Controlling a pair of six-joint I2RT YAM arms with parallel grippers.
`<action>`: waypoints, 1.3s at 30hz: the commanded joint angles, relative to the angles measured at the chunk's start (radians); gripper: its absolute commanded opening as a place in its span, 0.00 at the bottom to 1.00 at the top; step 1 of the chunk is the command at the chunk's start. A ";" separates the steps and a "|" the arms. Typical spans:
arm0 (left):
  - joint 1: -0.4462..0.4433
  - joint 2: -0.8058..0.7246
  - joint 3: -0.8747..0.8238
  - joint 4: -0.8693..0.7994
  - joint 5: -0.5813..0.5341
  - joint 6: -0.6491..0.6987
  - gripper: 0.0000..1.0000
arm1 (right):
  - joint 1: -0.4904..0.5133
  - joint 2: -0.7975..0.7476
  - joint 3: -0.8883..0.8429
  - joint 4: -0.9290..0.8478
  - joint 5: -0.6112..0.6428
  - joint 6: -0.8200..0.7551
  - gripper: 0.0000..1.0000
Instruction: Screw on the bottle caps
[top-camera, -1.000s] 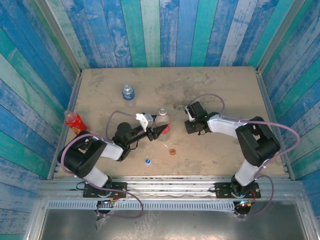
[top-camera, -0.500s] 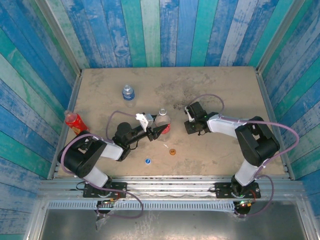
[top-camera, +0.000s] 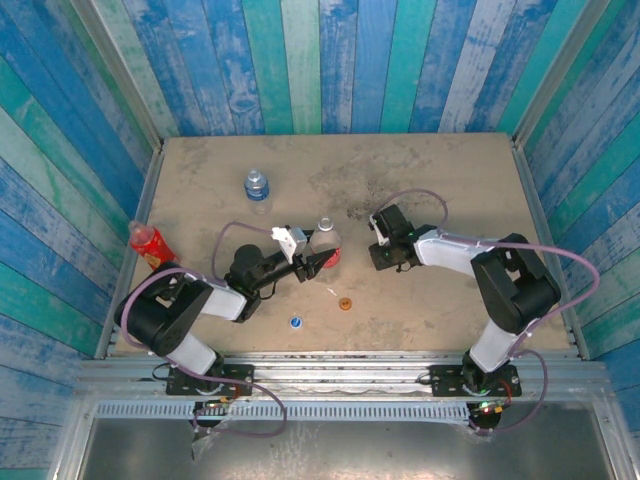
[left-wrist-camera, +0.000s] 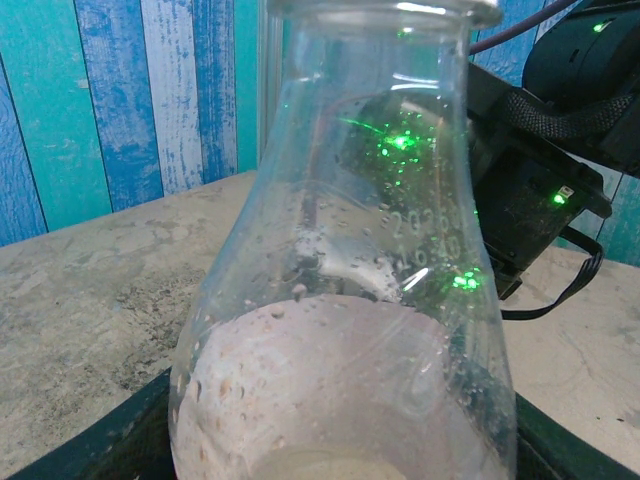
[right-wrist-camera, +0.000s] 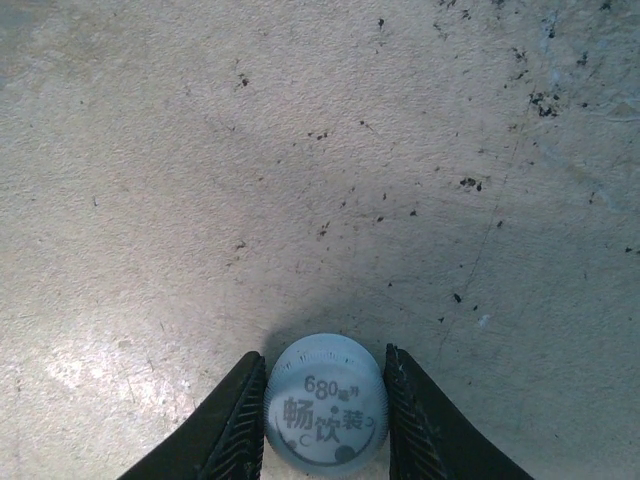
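Since the earlier frame, the top view shows only a slight shift of the right arm. The bottles and loose caps lie where they were.

1. The white round plastic screw cap (right-wrist-camera: 326, 410), printed face up, sits between the fingers of the right gripper (right-wrist-camera: 324, 372). Both fingers are closed against its sides. It appears to rest on the worktop (top-camera: 450, 180).
2. The clear plastic bottle with a red label (top-camera: 326, 238) stands near the worktop centre, neck open. The left gripper (top-camera: 312, 262) is clamped around its upper body and holds it upright.
3. The right gripper is at 3 o'clock from this bottle, near it but apart.
4. The blue cap (top-camera: 296, 321) and orange cap (top-camera: 345, 303) lie loose at 6 o'clock, with a thin white scrap (top-camera: 331, 292) between them and the bottle.
5. The shorter clear bottle with a blue label (top-camera: 257, 185) stands at 11 o'clock. The slim red bottle (top-camera: 148, 243) stands at the 9 o'clock edge.

Step in hand: picking up the first cap. The next move probably calls for lifting the cap level, carrying it toward 9 o'clock over the open neck, seating it squarely, then turning it while the left gripper braces the bottle.
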 joint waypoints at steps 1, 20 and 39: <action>-0.003 -0.031 -0.003 -0.036 0.001 0.024 0.64 | 0.014 -0.047 -0.004 -0.036 0.007 0.006 0.31; -0.003 -0.030 -0.003 -0.043 0.002 0.027 0.64 | 0.140 -0.344 0.235 -0.318 -0.030 -0.087 0.31; -0.003 0.027 0.002 0.020 0.022 0.011 0.64 | 0.258 -0.271 0.564 -0.426 -0.161 -0.137 0.31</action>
